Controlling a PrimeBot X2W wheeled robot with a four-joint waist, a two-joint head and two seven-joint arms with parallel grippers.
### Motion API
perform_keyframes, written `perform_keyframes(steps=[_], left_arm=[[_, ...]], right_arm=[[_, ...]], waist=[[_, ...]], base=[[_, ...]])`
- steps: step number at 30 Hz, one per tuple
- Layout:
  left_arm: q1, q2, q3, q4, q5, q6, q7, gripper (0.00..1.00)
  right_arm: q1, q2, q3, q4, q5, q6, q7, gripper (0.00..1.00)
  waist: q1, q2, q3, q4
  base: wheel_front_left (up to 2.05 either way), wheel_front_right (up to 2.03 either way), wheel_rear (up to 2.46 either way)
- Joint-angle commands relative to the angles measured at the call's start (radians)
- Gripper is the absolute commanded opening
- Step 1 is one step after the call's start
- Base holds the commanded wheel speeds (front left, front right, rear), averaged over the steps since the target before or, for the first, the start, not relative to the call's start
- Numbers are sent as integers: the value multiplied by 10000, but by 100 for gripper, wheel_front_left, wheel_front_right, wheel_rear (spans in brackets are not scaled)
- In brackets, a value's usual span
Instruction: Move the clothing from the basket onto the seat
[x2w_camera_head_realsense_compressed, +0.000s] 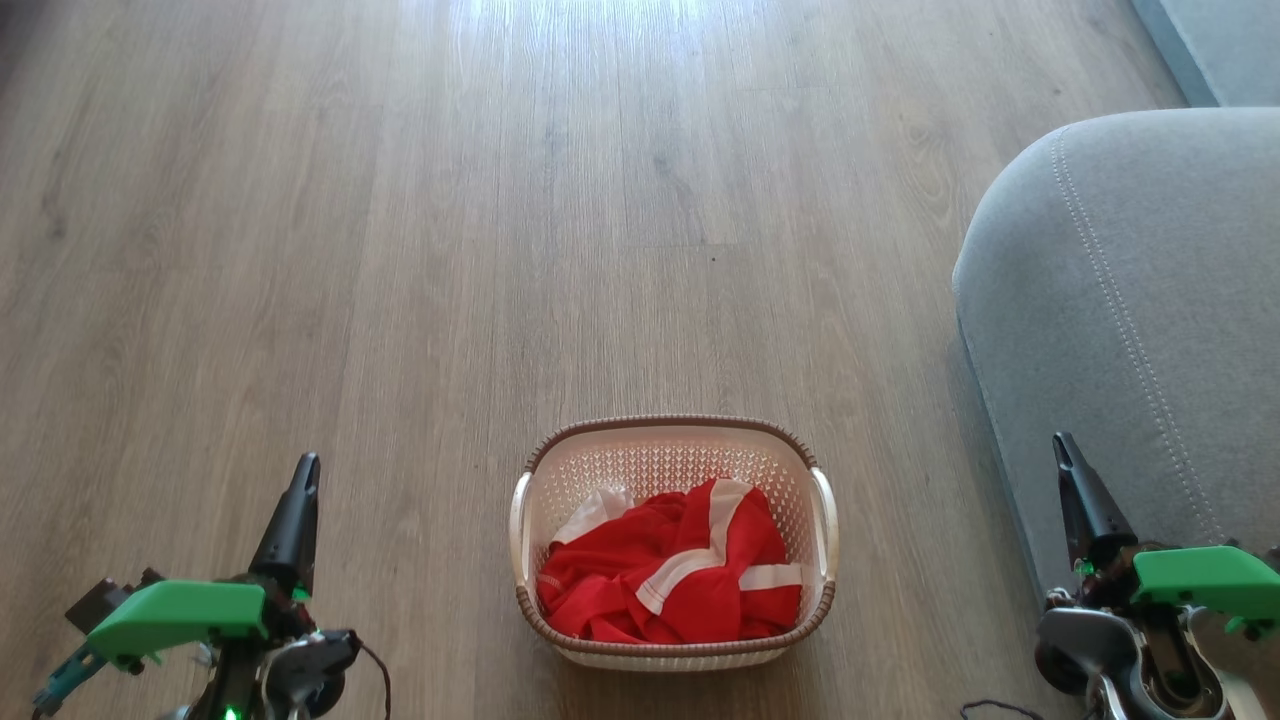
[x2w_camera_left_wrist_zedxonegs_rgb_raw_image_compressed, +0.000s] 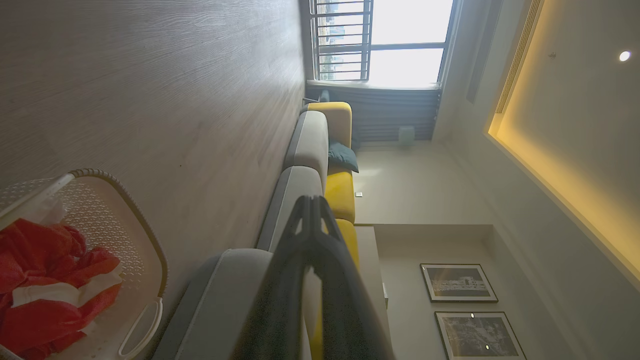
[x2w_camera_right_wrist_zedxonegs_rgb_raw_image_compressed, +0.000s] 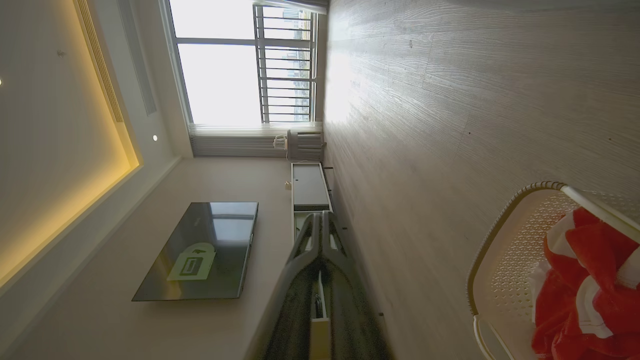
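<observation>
Clothing (x2w_camera_head_realsense_compressed: 665, 575) lies heaped inside the basket (x2w_camera_head_realsense_compressed: 675, 432), hiding its base and the inner face of its near wall. Folds bury one another, so the number of pieces cannot be told, and the plain white fabric (x2w_camera_head_realsense_compressed: 597, 508) at the heap's far left may or may not be separate from the red. The seat (x2w_camera_head_realsense_compressed: 1130, 300) at the right is cut off by the picture's edge, showing just a rounded corner, and the right gripper (x2w_camera_head_realsense_compressed: 1060, 445) stands in front of its near part, its body cropped at the lower right. The left gripper (x2w_camera_head_realsense_compressed: 307, 465) stands at the near left over bare floor (x2w_camera_head_realsense_compressed: 500, 250), well apart from the basket. Both pairs of dark fingers (x2w_camera_left_wrist_zedxonegs_rgb_raw_image_compressed: 345, 300) are pressed together to a single point, clenched on nothing. In the wrist views the basket runs off the frame, with one handle (x2w_camera_left_wrist_zedxonegs_rgb_raw_image_compressed: 142, 325) visible. The garment is soft, bright red and crumpled, crossed by white stripe bands. The basket is cream plastic, a rounded rectangle pierced with fine holes and edged by a brown woven-look rim, with a pale handle on each side; it sits on the floor between the grippers, near the robot. The seat is light grey upholstery with stitched seams curving over its corner. The floor is pale wood-grain planks, and green moulded covers (x2w_camera_head_realsense_compressed: 180, 612) cap both wrists.
</observation>
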Motion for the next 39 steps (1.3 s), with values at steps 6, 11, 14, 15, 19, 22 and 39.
perform_keyframes(steps=[6,11,14,15,19,22,39], left_arm=[[-475,144,333,-337,-70,-92,71,0],[-475,144,333,-337,-70,-92,71,0],[-475,144,333,-337,-70,-92,71,0],[-475,144,333,-337,-70,-92,71,0],[-475,144,333,-337,-70,-92,71,0],[-475,144,333,-337,-70,-92,71,0],[151,6,-88,640,189,9,-282,100]], right_arm=[[-555,-10,179,-386,60,2,52,0],[-555,-10,179,-386,60,2,52,0],[-555,-10,179,-386,60,2,52,0],[-555,-10,179,-386,60,2,52,0],[-555,-10,179,-386,60,2,52,0],[-555,-10,179,-386,60,2,52,0],[-75,-28,318,729,-191,2,-130,100]], waist=[[0,0,0,0],[0,0,0,0],[0,0,0,0],[0,0,0,0],[0,0,0,0],[0,0,0,0],[0,0,30,-6]], base=[[0,0,0],[0,0,0],[0,0,0],[0,0,0],[0,0,0],[0,0,0],[0,0,0]])
